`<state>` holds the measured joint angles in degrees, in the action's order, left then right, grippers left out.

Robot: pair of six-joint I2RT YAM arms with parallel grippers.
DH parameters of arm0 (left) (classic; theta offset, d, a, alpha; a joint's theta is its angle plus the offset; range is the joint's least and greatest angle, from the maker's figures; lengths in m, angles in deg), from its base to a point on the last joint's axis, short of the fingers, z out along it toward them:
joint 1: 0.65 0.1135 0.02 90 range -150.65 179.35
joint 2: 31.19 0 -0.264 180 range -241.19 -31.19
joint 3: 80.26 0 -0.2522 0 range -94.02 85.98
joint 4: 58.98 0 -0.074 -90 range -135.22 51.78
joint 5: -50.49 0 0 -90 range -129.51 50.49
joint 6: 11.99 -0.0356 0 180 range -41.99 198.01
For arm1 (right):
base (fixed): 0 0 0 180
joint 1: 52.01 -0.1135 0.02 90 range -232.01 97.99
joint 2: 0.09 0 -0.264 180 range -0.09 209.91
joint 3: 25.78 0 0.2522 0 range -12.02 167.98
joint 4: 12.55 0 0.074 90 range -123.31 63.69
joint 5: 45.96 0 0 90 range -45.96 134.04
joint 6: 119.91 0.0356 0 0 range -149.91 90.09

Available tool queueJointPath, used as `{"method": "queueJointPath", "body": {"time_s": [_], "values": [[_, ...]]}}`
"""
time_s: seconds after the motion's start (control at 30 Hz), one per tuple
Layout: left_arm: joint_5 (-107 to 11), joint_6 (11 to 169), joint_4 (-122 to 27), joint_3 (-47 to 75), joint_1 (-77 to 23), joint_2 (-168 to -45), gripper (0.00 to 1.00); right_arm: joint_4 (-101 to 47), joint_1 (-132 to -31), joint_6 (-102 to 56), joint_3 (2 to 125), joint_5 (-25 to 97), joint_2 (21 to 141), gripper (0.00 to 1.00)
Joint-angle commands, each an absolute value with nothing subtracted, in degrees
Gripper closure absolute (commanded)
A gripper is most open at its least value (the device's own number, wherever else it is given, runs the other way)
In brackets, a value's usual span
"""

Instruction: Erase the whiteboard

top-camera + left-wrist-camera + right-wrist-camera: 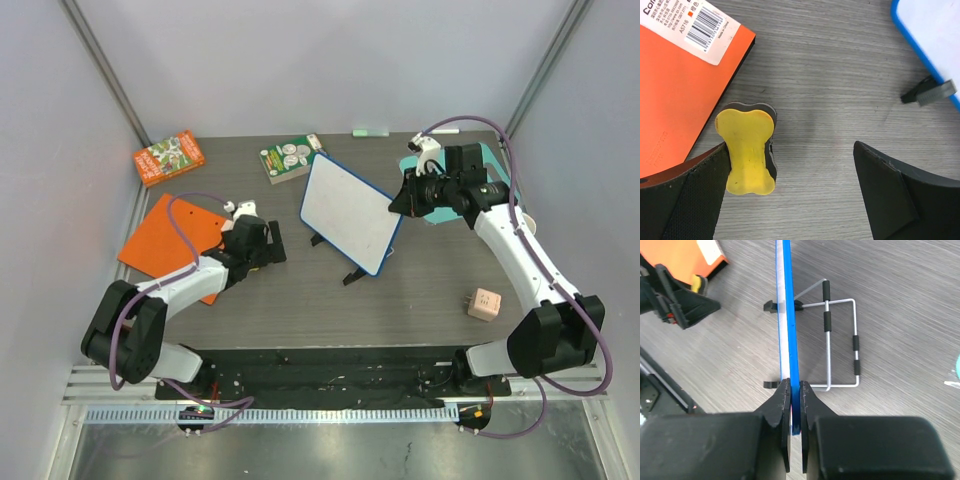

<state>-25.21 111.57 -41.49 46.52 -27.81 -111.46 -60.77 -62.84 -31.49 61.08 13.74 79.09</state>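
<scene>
The right gripper (795, 390) is clenched on the edge of the small, blue-framed, plain white whiteboard (350, 212), which stands tilted on black feet mid-way across the grey table (430, 290). The left gripper (790, 155) gapes, a yellow bone-shaped eraser (747, 150) against one finger.

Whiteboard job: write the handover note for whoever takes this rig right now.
Right gripper: shut on the blue edge of the whiteboard, which stands on its feet mid-table.
Left gripper: open, low over the table. The yellow eraser sits by one finger, not gripped, next to the orange board.
Done: board steadied. No writing shows on its face in the top view.
Left: grip the eraser and wipe the face.
</scene>
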Motion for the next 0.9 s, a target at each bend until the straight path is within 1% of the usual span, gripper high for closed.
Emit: {"method": "queueJointPath", "body": {"time_s": [0.0, 0.27, 0.47, 0.67, 0.73, 0.77, 0.83, 0.87], "values": [[-26.2, 109.6, -41.0, 45.4, -28.1, -111.3, 0.0, -62.1, -62.1, -36.8, 62.6, 23.6, 78.8, 0.99], [-27.1, 109.6, -41.7, 45.4, -28.1, -113.9, 0.0, -60.9, -62.7, -36.4, 58.1, 24.7, 75.4, 0.99], [-27.7, 110.3, -42.8, 45.9, -28.1, -114.3, 0.0, -58.0, -63.4, -33.6, 50.7, 26.4, 70.9, 0.99], [-29.8, 110.9, -42.7, 44.9, -28.1, -114.5, 0.0, -57.3, -65.0, -30.7, 46.9, 27.1, 70.7, 0.99], [-30.2, 110.9, -42.6, 44.4, -28.1, -114.6, 0.0, -56.8, -65.5, -30.1, 45.3, 28.2, 70.8, 0.94], [-30.2, 111.0, -42.5, 44.3, -28.1, -114.4, 0.0, -56.8, -65.6, -30.0, 45.1, 28.9, 71.1, 0.89], [-30.5, 111.2, -42.5, 43.9, -28.1, -114.6, 0.0, -57.1, -65.6, -28.6, 45.4, 30.5, 72.2, 0.83], [-30.5, 111.3, -42.3, 43.7, -28.1, -114.8, 0.0, -57.2, -65.7, -28.4, 45.6, 31.4, 72.5, 0.78]]}}
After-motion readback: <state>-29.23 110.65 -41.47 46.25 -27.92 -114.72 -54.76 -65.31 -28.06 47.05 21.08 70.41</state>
